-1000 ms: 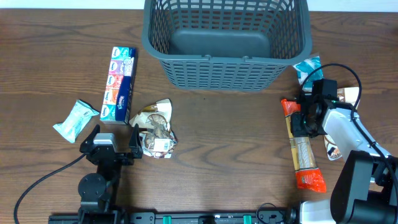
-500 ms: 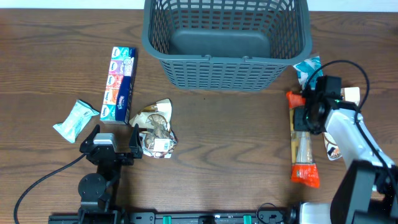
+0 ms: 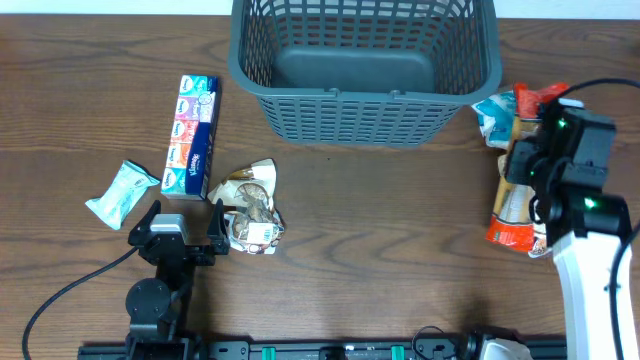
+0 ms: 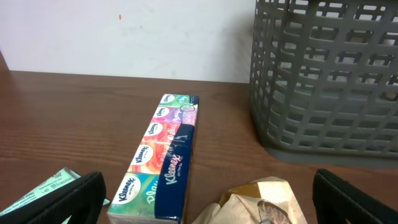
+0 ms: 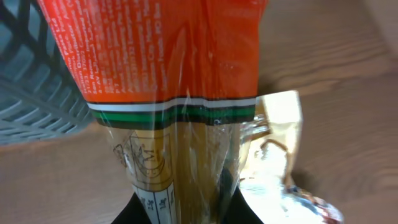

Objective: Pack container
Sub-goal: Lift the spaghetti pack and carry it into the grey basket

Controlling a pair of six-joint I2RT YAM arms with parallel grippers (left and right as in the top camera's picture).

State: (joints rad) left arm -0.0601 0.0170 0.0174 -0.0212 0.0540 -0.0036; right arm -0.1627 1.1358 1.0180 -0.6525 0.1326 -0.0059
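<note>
**Spaghetti in the air, basket waiting**

The container (image 3: 365,125) sits at the far middle of the tabletop (image 3: 380,270). It's a big dark grey basket with slotted lattice walls, a thick rim and a solid base showing bare.

Just off its right end, the right gripper (image 3: 528,168) has its jaws clenched on a long spaghetti packet (image 3: 511,205), orange ends and clear middle, carried clear of the wood.

My read on the carry:
- Go high enough that the dangling end clears the rim.
- Turn the packet along the basket's long side.
- Let go low over the base.

A teal packet (image 3: 493,112) lies close by, so watch for a snag.

The left gripper (image 3: 183,228) rests with jaws spread wide beside a crumpled brown packet (image 3: 250,208).
</note>
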